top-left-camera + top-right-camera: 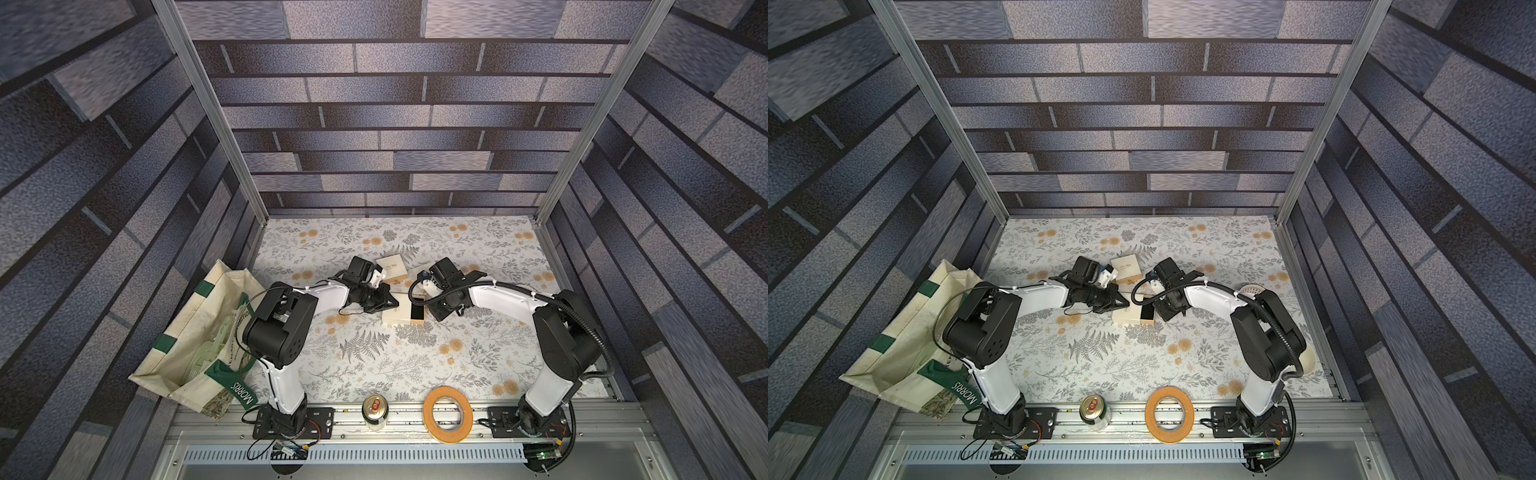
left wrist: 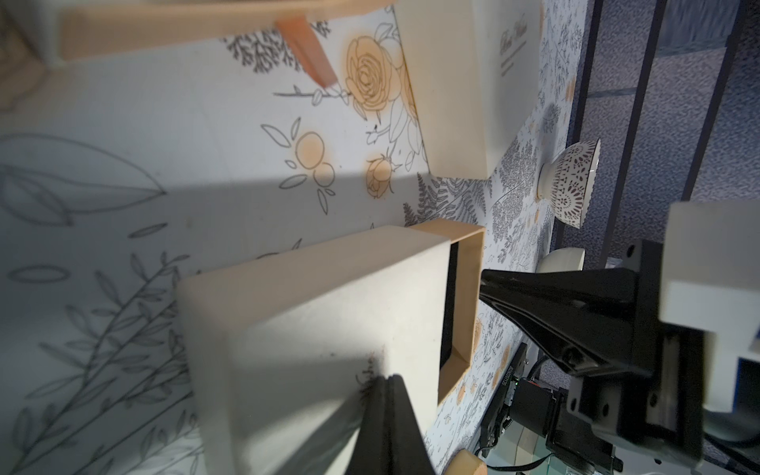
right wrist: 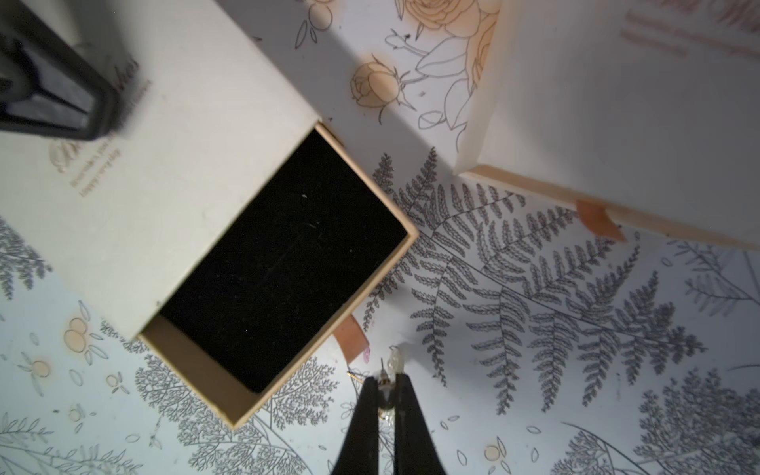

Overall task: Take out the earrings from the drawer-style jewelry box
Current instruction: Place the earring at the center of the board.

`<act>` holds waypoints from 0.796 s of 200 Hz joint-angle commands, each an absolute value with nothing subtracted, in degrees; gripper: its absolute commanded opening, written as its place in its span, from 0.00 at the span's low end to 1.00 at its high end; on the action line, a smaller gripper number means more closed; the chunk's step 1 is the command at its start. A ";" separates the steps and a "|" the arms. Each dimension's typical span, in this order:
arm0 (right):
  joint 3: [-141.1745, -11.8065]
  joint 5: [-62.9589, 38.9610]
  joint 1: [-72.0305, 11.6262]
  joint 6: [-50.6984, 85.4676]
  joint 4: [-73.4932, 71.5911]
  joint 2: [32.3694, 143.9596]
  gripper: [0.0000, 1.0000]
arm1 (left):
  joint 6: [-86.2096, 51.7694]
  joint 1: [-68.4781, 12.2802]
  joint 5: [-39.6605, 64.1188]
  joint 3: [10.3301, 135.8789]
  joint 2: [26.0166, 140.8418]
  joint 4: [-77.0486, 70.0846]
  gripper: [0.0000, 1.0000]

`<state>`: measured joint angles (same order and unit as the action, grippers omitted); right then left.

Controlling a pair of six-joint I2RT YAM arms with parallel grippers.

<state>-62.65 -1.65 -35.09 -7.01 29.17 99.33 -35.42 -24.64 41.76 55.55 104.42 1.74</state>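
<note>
Tiny gold-dark metal earring [image 3: 390, 364] pinched in my right jaws
Light, slippery, fragile — best gripped by the post; left jaws pressed together.

Left claw [image 1: 1126, 305] rests on the cream jewelry box [image 1: 1125, 319], its black-lined drawer [image 1: 1147, 314] open.

You see the earring [image 3: 394, 358], tiny gold-and-clear bit, pinched at the tips of the right gripper [image 3: 386, 382], just beside the box [image 3: 185, 144]. Cream box lies flat w/ drawer [image 3: 283, 255] slid approx halfway out, black lining showing.
</note>
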 commanded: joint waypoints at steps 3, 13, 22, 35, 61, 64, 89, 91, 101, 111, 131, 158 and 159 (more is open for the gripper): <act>-62.34 -2.72 -34.63 -5.87 29.21 100.28 0.00 | -35.17 -24.61 34.13 53.00 108.81 9.49 0.00; -62.34 -2.81 -34.63 -5.87 29.29 100.28 0.00 | -35.02 -24.61 34.19 53.13 108.90 9.51 0.00; -62.33 -2.69 -34.63 -5.75 29.48 100.29 0.02 | -35.06 -24.61 34.12 53.24 108.90 9.64 0.00; -62.33 -2.62 -34.63 -5.86 29.59 100.28 0.04 | -34.96 -24.61 34.19 53.29 108.90 9.59 0.00; -62.32 -1.97 -34.63 -5.89 29.69 100.11 0.09 | -34.90 -24.61 34.28 53.18 108.82 9.71 0.00; -62.27 -1.97 -34.63 -5.88 29.67 100.05 0.09 | -34.88 -24.61 34.28 53.24 108.83 9.74 0.00; -62.14 -2.07 -34.58 -5.89 29.60 99.93 0.08 | -34.79 -24.66 34.18 53.10 108.72 9.89 0.00; -62.07 -2.16 -34.62 -5.89 29.55 99.93 0.08 | -34.80 -24.62 34.19 53.11 108.65 9.85 0.00; -62.09 -2.12 -34.63 -5.88 29.56 99.98 0.08 | -34.86 -24.61 34.10 53.06 108.55 9.84 0.00; -62.16 -2.13 -34.63 -5.84 29.59 100.02 0.08 | -34.87 -24.64 34.00 53.00 108.54 9.84 0.00; -62.31 -1.90 -34.63 -5.88 29.82 100.02 0.09 | -34.89 -24.62 34.01 53.01 108.61 9.69 0.00; -62.30 -1.51 -34.63 -5.88 30.01 99.93 0.12 | -34.89 -24.62 34.10 53.16 108.65 9.52 0.00; -62.26 -1.50 -34.63 -5.88 30.04 99.93 0.12 | -34.89 -24.62 34.06 53.17 108.68 9.50 0.00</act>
<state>-62.65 -1.78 -35.09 -6.42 29.23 99.37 -35.40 -24.64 41.78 55.57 104.44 1.76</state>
